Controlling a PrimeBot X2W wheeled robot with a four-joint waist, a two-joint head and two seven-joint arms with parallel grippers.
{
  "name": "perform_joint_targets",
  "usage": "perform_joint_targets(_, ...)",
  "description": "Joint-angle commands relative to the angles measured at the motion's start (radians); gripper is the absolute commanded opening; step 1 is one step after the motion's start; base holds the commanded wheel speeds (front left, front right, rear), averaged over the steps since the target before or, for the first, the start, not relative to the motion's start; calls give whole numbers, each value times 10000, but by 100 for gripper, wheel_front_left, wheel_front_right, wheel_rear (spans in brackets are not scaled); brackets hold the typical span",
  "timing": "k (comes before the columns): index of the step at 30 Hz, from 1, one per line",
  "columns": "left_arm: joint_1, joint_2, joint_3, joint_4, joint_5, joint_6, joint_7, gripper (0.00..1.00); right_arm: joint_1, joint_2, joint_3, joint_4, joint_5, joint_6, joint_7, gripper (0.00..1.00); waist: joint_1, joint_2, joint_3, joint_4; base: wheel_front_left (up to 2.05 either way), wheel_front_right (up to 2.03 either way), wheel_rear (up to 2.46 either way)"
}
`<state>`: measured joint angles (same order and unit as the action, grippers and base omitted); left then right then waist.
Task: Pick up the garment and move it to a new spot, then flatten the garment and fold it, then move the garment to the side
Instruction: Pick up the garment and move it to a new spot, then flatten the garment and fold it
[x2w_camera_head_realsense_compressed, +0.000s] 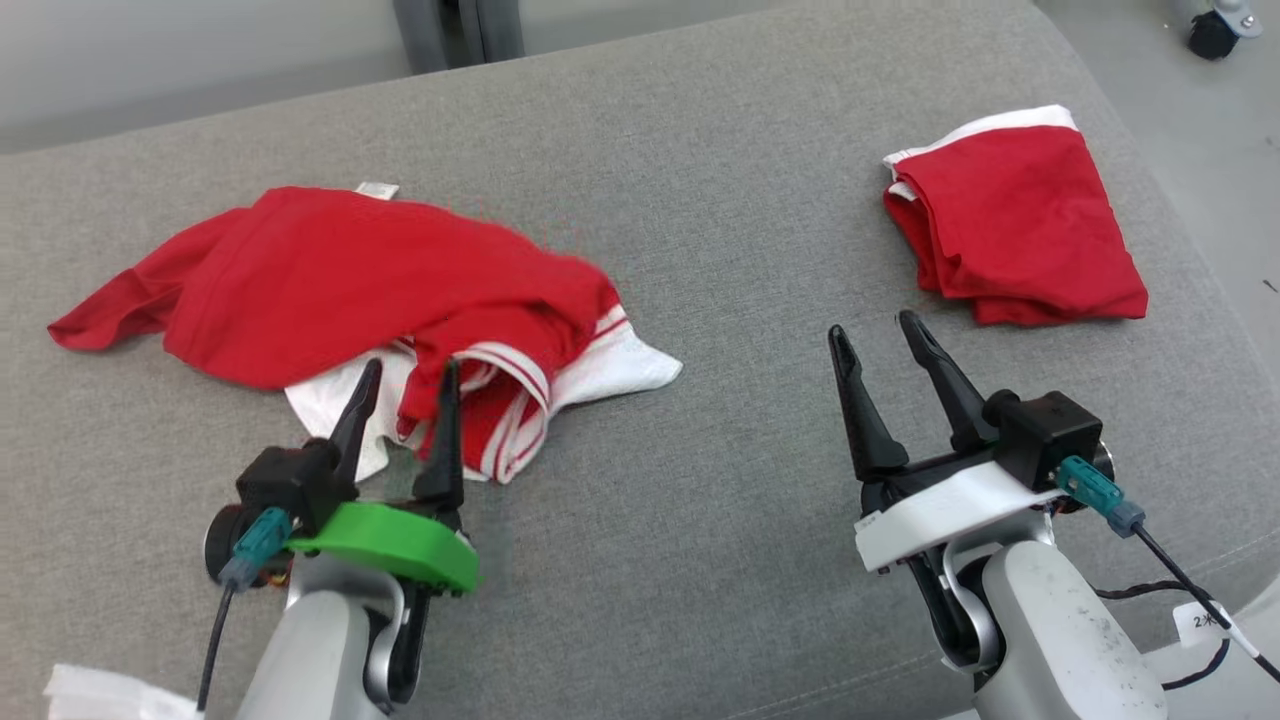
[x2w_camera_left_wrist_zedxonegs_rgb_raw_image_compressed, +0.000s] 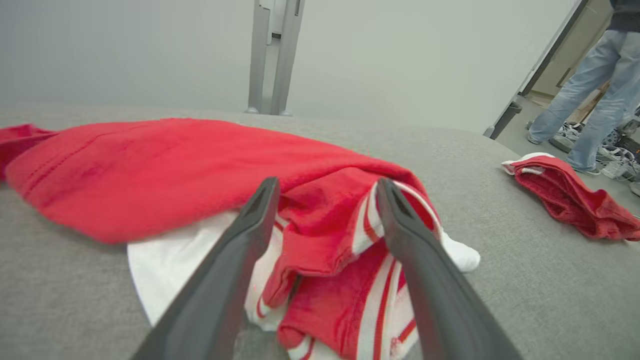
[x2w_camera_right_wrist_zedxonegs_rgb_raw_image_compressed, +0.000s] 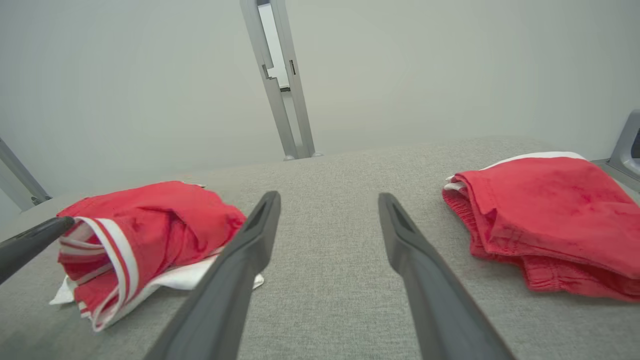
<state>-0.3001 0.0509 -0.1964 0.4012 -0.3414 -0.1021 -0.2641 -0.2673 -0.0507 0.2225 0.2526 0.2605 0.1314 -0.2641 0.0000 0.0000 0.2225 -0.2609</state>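
Matt cloth garment (x2w_camera_head_realsense_compressed: 340, 270); coarse-woven cushion (x2w_camera_head_realsense_compressed: 720, 200) (grey fabric).

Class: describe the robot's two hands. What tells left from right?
Each has two long black tapering fingers, a teal plug with dark cable, and a pale grey forearm. The left hand wears a green plate, the right hand a white plate; its cable carries a white tag.

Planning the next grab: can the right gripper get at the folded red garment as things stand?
Probably yes. The right gripper is open, and the folded red garment lies just ahead to its right on the grey cushion, with only bare cushion between them.
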Motion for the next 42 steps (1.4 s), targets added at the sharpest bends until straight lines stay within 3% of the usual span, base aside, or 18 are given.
perform_joint_targets(1, 361, 18, 304, -117, 224, 75, 3, 100, 149, -3, -52, 42, -85, -16, 1, 100, 0, 0, -322, 205, 0, 0, 0)
perform_joint_targets(9, 1874, 15, 1649, -824, 1248, 207, 5, 100, 656, -9, -524, 185, -194, -16, 1, 100, 0, 0, -1100, 922, 0, 0, 0)
perform_joint_targets(18, 3427, 12, 2317, -1186, 1529, 513, 3, 100, 1402, -10, -574, 662, -433, -16, 1, 100, 0, 0, -1987, 1314, 0, 0, 0)
perform_joint_targets(25, 4090, 13, 2199, -1630, 1662, 1013, 5, 100, 1749, -12, -478, 1008, -498, -16, 1, 100, 0, 0, -2109, 1529, 0, 0, 0)
perform_joint_targets(36, 3593, 13, 1567, -1618, 1555, 934, 5, 100, 1204, -9, -209, 1283, -672, -16, 1, 100, 0, 0, -1555, 2569, 0, 0, 0)
perform_joint_targets(42, 3218, 13, 1175, -1487, 1446, 900, 5, 100, 344, -9, 930, 1601, -664, -16, 1, 100, 0, 0, -1048, 3558, 0, 0, 0)
